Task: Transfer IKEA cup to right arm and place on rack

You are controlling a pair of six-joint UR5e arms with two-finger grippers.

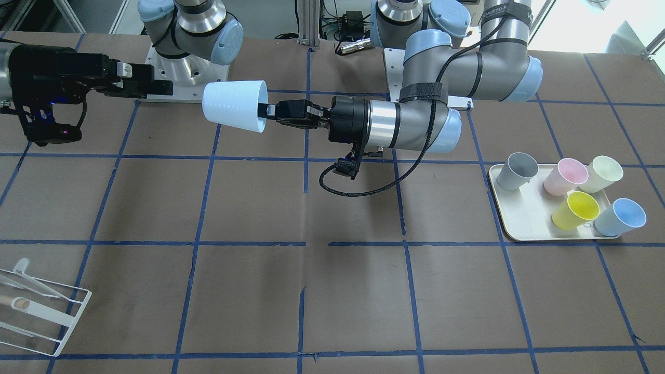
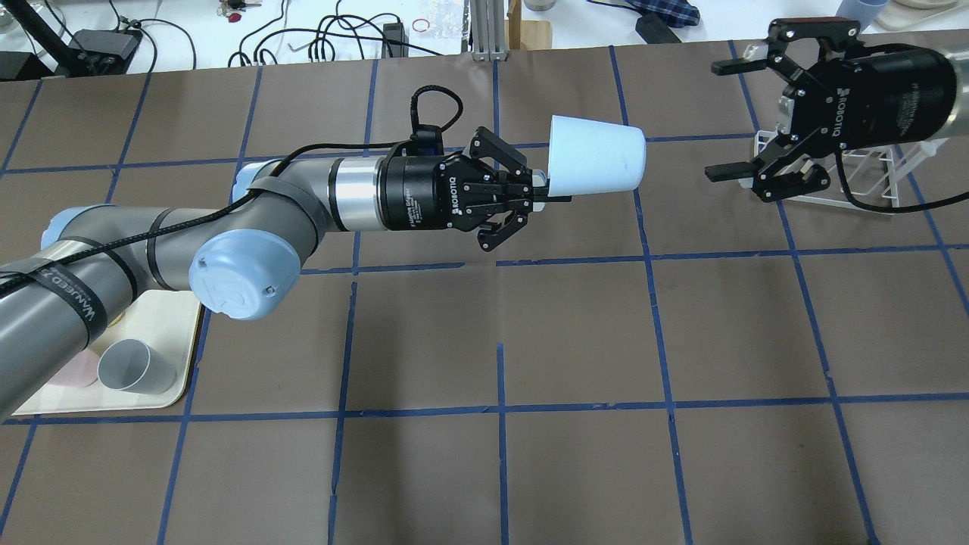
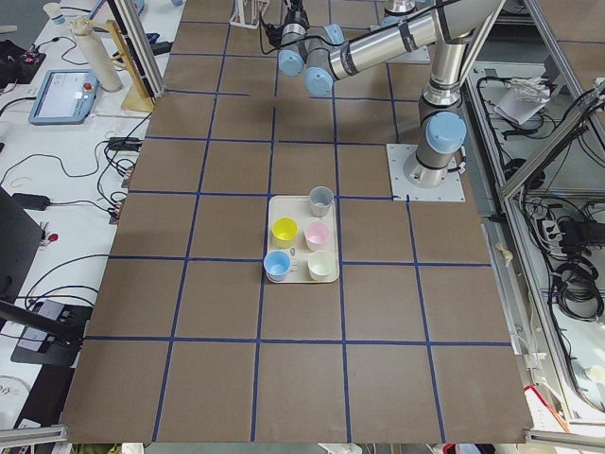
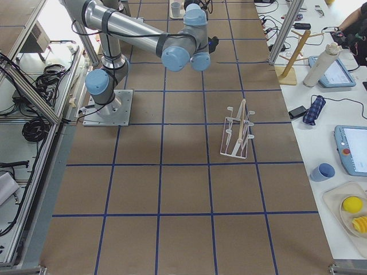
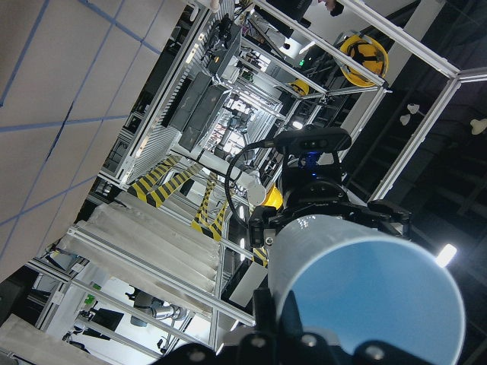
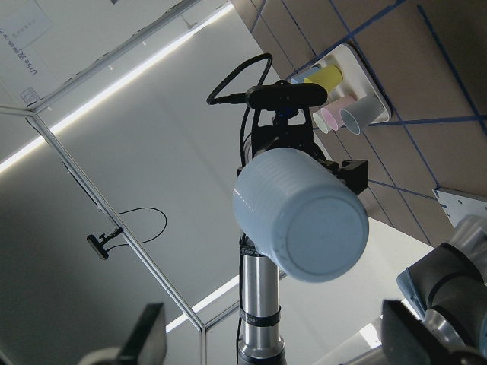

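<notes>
**Item:** IKEA cup [image 2: 598,154]. Pale blue tapered tumbler, no handle, deeper blue inside.

**Location:** in the air above the table, lying sideways, base toward the right gripper [image 2: 719,119] and apart from it.

**Holder:** left gripper [image 2: 543,189], pinched on the rim wall only. You probably cannot judge how deep that pinch reaches.

**Right gripper:** jaws spread wide, empty.

**Hazards for you to watch:**
- The smooth taper may squirt out of the closing jaws.
- The thin rim pinch lets the cup pivot.
- If the left gripper lets go early, the cup drops short of the rack [image 2: 870,182].
</notes>
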